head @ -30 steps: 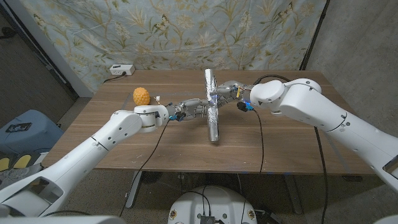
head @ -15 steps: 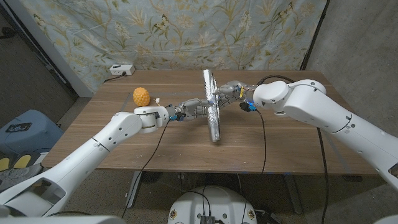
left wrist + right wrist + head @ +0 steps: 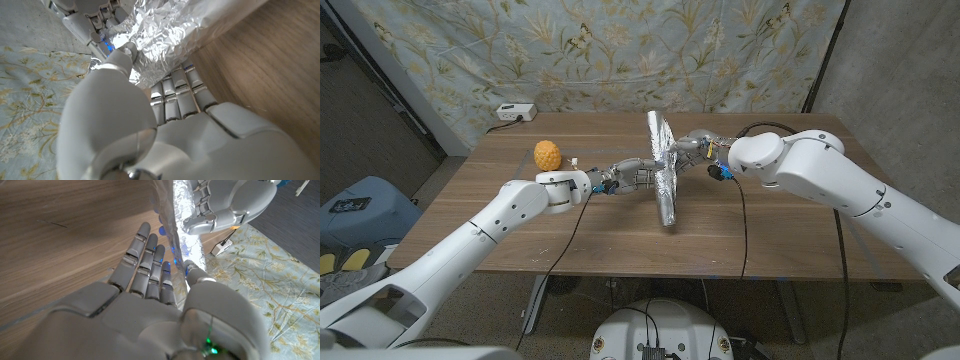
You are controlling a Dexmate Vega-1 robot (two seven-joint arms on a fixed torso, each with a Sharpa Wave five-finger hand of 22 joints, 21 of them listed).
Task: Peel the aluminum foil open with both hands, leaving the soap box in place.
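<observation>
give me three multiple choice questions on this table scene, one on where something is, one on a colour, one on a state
1. Where is the foil sheet?
A. between the two hands, near the table's middle
B. on the floor
C. beside the white box at the back corner

2. What colour is the small bumpy fruit?
A. blue
B. yellow-orange
C. black

3. How is the foil placed?
A. flat on the table
B. crushed into a ball
C. held up level above the table

Answers:
1. A: the head view shows the left hand and the right hand meeting at the foil, mid-table.
2. B: it shows yellow-orange against the brown wood, left of the foil.
3. C: the sheet is held level above the table as a long thin strip, and both wrist views show fingers along its two faces.
</observation>
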